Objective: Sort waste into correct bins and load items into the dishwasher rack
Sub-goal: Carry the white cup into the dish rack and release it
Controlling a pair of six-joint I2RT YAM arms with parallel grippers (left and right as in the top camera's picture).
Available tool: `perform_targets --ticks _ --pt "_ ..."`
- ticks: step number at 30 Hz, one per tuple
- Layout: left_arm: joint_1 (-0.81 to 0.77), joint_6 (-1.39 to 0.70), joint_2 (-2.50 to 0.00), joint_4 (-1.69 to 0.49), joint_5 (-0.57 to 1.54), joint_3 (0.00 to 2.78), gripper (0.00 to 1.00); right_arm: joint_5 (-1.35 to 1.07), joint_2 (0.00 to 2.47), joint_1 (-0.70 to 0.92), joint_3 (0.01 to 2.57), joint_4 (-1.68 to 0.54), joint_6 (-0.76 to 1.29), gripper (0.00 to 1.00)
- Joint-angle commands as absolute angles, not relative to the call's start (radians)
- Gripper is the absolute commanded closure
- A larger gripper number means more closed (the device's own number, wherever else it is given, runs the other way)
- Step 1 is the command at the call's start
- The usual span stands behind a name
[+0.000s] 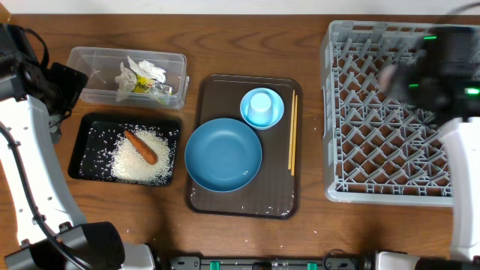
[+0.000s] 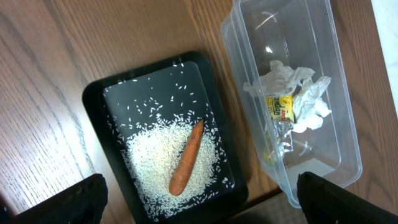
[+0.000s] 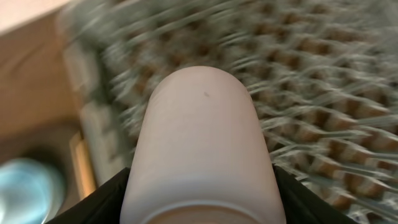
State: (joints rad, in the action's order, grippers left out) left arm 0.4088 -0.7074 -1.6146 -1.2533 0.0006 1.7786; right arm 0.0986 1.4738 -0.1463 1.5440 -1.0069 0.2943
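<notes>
**A:** Where is the small whitish smooth-walled cup (image 3: 199,137)?

**B:** The right tool (image 3: 202,194) grips it, one dark finger on each side. Its rounded closed end points out over the large square grey plastic rack of upright pegs (image 1: 331,150). The wrist view is smeared, so I can only guess that it hangs over the rack's left part.

**A:** How will it handle?

**B:** I judge it light, stiff and slick. The hold low on its sides looks sound, but a knock on a peg could twist it loose.

**A:** What room is there?

**B:** The pegs stand close together and the rack's walls rise all round, so the cup wants a straight descent into one cell. Left of the rack runs a bare strip of desk. Beyond that is the dark-brown rectangular serving tray (image 1: 217,94), with the thin wooden chopsticks (image 1: 292,135) along the side nearest the rack.

**A:** And the other arm?

**B:** The left tool (image 2: 202,198) is far left of the rack with its fingers spread and empty, above the shallow black tray (image 2: 93,99), so it is well out of the way.
</notes>
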Motion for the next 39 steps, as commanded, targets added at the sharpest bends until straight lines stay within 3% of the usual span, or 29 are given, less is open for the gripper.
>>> perform_targets --ticks 1,7,12,20,23,27,34,39 --pt "0.412 -0.716 -1.618 -1.257 -0.009 1.781 0.01 0.115 1.476 -0.295 1.559 -0.982 0.32 0.41" --pt "0.412 -0.716 -1.618 -1.257 -0.009 1.781 0.01 0.05 1.524 -0.507 1.559 -0.962 0.344 0.39" --pt "0.412 -0.716 -1.618 -1.257 -0.009 1.781 0.01 0.033 1.578 -0.562 1.556 -0.976 0.344 0.37" --pt "0.412 -0.716 -1.618 -1.257 -0.009 1.781 0.01 0.033 1.65 -0.569 1.556 -0.979 0.345 0.31" --pt "0.412 -0.716 -1.618 -1.257 -0.009 1.781 0.01 0.033 1.657 -0.569 1.556 -0.984 0.345 0.15" --pt "0.412 -0.716 -1.618 -1.257 -0.009 1.781 0.01 0.032 1.657 -0.569 1.556 -0.988 0.345 0.03" --pt "0.412 -0.716 -1.618 -1.257 -0.009 1.781 0.01 -0.108 1.645 -0.565 1.556 -1.024 0.339 0.02" --pt "0.412 -0.716 -1.618 -1.257 -0.009 1.781 0.01 -0.351 1.62 -0.511 1.556 -1.05 0.241 0.03"
